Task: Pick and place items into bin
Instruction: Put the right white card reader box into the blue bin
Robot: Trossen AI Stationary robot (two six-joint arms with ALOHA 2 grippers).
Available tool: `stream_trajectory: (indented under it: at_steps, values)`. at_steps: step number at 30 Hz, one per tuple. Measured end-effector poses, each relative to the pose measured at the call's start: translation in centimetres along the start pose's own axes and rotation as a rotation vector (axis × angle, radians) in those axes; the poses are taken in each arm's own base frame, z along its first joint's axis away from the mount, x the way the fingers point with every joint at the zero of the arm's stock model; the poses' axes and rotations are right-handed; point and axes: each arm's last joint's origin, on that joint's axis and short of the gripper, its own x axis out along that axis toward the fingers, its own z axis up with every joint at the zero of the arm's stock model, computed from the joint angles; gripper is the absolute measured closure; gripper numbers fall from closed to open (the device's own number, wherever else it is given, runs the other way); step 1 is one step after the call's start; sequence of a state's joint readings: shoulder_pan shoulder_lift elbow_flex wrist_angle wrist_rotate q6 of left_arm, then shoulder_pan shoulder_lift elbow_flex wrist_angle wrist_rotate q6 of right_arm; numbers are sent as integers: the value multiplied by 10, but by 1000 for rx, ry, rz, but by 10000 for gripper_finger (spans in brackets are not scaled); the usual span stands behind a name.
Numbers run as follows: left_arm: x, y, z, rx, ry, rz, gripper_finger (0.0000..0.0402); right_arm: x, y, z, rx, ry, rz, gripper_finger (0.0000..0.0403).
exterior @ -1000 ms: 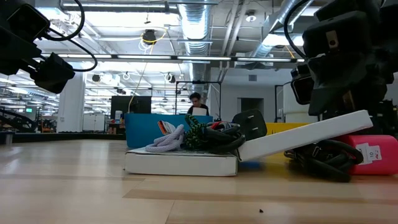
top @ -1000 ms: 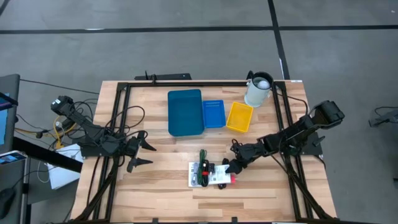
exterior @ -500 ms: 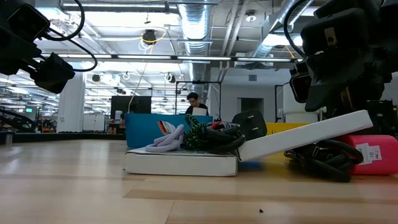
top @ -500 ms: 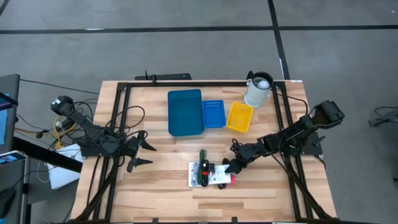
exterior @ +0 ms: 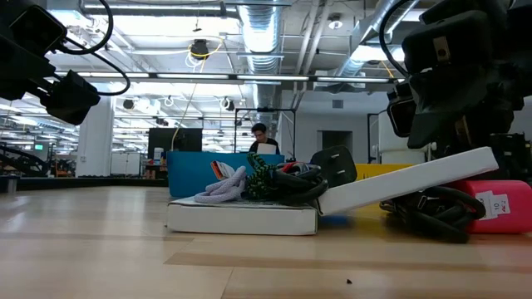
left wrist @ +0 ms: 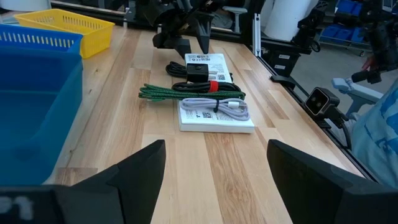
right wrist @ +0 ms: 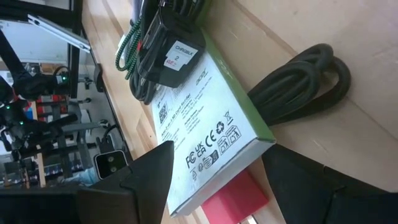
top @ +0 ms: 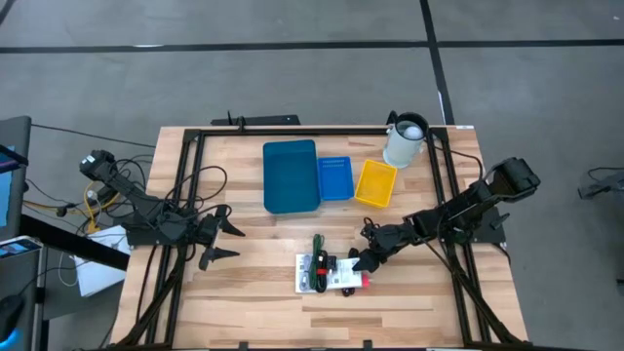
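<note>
The items lie in a heap [top: 331,273] near the table's near edge. One flat white packet [left wrist: 216,116] lies on the wood and carries a green-and-black braided cable [left wrist: 180,93], a grey cable [left wrist: 229,107] and a black adapter [left wrist: 199,70]. A second printed white packet [right wrist: 208,134] is tilted, its low end on the first packet and its raised end [exterior: 486,158] over a black cable coil [exterior: 432,214] and a red piece [exterior: 503,203]. My right gripper [right wrist: 217,152] is open, one finger on either side of that packet's raised corner. My left gripper [top: 222,244] is open and hangs left of the heap. My right gripper has its open fingers [right wrist: 146,177] on either side of the tilted packet's corner [right wrist: 261,142], slanting down from the table's right. I cannot tell whether they touch the packet.
A large blue bin [top: 291,175], a small blue bin [top: 335,178] and a yellow bin [top: 376,183] stand in a row toward the far edge. The white jug [top: 405,141] is at the far right corner. Bare wood lies between my left gripper and the heap.
</note>
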State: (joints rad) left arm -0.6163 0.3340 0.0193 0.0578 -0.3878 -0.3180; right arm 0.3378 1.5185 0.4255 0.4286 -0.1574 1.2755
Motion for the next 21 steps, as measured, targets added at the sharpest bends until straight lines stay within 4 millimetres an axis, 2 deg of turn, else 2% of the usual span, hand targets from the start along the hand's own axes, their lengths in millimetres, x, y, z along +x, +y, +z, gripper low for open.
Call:
stream_trajectory:
  at_steps: [4, 10, 21]
  values:
    - [0, 0, 0, 0, 0, 0, 132, 0, 1, 0, -1, -3, 9, 163]
    - [0, 0, 0, 0, -1, 0, 132, 12, -4, 0, 12, 22, 37, 169]
    - [0, 0, 0, 0, 0, 0, 132, 14, -4, 7, 15, 42, 89, 226]
